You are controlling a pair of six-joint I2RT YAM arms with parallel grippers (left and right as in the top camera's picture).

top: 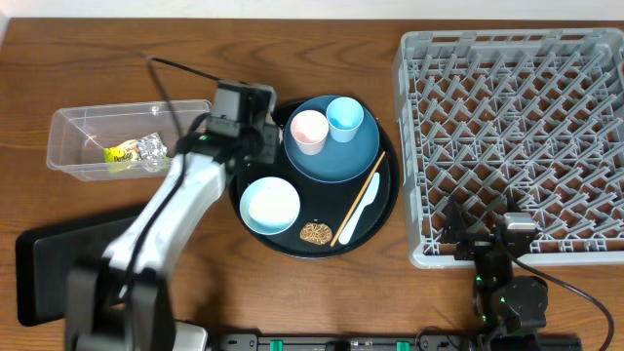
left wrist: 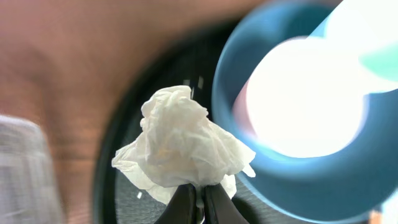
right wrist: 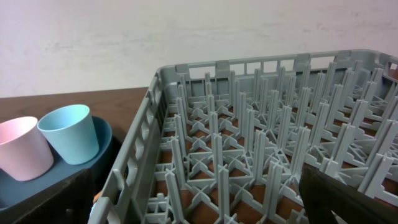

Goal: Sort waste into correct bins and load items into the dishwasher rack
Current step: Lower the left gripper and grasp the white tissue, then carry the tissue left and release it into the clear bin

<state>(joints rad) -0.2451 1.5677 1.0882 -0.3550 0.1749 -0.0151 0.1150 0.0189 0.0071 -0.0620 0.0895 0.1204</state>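
Observation:
In the left wrist view my left gripper [left wrist: 200, 200] is shut on a crumpled white tissue [left wrist: 183, 146], over the left side of the round black tray [left wrist: 115, 155], beside the dark-blue plate [left wrist: 298, 177]. Overhead, that gripper [top: 265, 144] hides the tissue. The plate [top: 336, 156] carries a pink cup [top: 309, 131] and a light-blue cup [top: 344, 118]. On the tray also lie a light-blue bowl [top: 270, 206], a chopstick [top: 357, 198], a white knife [top: 363, 208] and a brown food scrap [top: 315, 233]. My right gripper [top: 485, 236] stands open and empty at the grey rack's [top: 517, 136] near edge.
The clear tub [top: 83, 122] at the left holds a yellow-green wrapper [top: 122, 153] and silver foil [top: 151, 147]. A shallow black tray [top: 49, 263] lies at the front left, partly under my left arm. The right wrist view looks across the rack's pegs [right wrist: 261, 143].

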